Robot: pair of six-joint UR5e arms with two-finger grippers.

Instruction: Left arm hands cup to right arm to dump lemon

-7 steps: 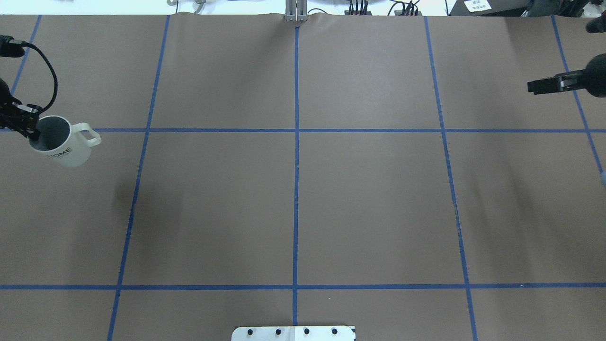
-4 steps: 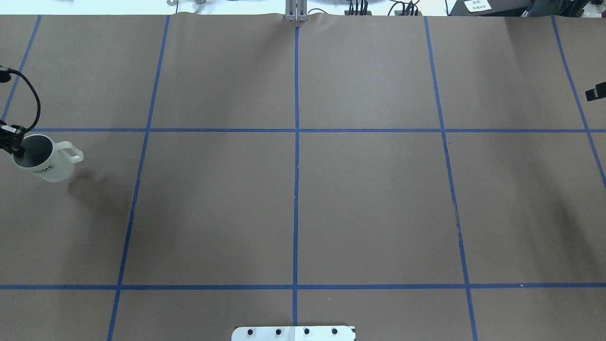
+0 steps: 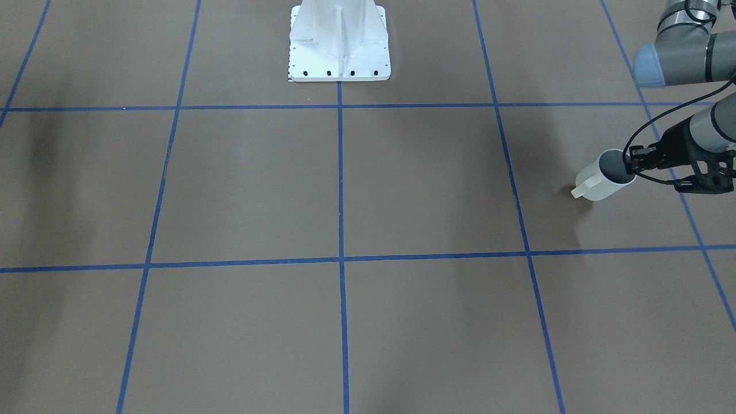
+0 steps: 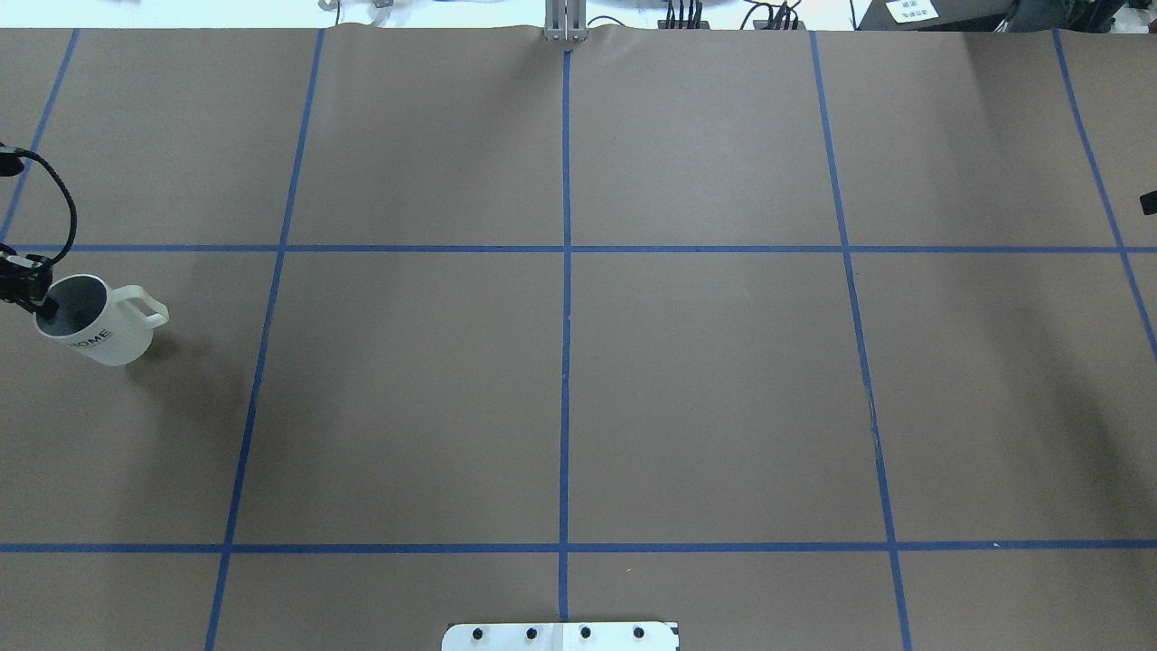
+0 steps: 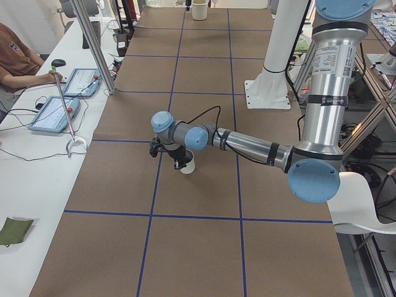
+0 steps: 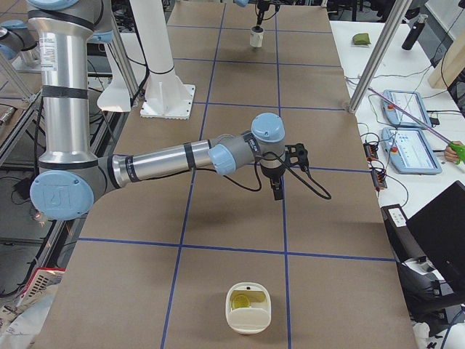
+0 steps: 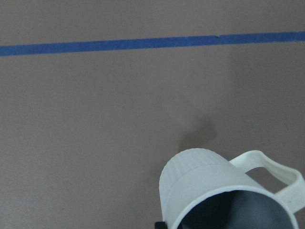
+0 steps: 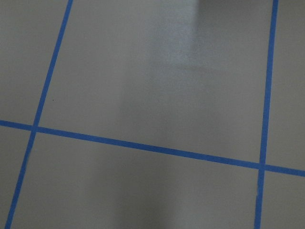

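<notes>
**Mug in the left grip, handover not yet begun**

Wide view first: the brown paper-covered table (image 4: 705, 380) with its blue tape grid, and two arms well apart on it. The bulky grey left arm (image 5: 247, 143) stretches out low over its own end. The slimmer grey-and-silver right arm (image 6: 160, 161) reaches over the opposite end, its black right gripper (image 6: 276, 190) pointing straight down above bare paper. Its wrist camera shows only paper and tape, so whether those fingers are wide or narrow, I cannot tell.

Now the left gripper (image 3: 631, 165): it is pinched tight on the rim of the cream-white cylindrical mug (image 4: 108, 334), on the side away from the handle. The mug is upright and low at the table; touching it or just above, I cannot say. Its squared handle is turned toward the table's middle. No lemon shows in what can be seen of its grey inside.

And there it is: the small yellow-green lemon piece (image 6: 242, 299) lies in a second cream-white container (image 6: 248, 320) at the right arm's end.

My read: this is the carry ahead of the handover. Next, the mug needs to go to the centre with the handle side left free, and the right arm needs to come in with fingers spread to take it.
</notes>
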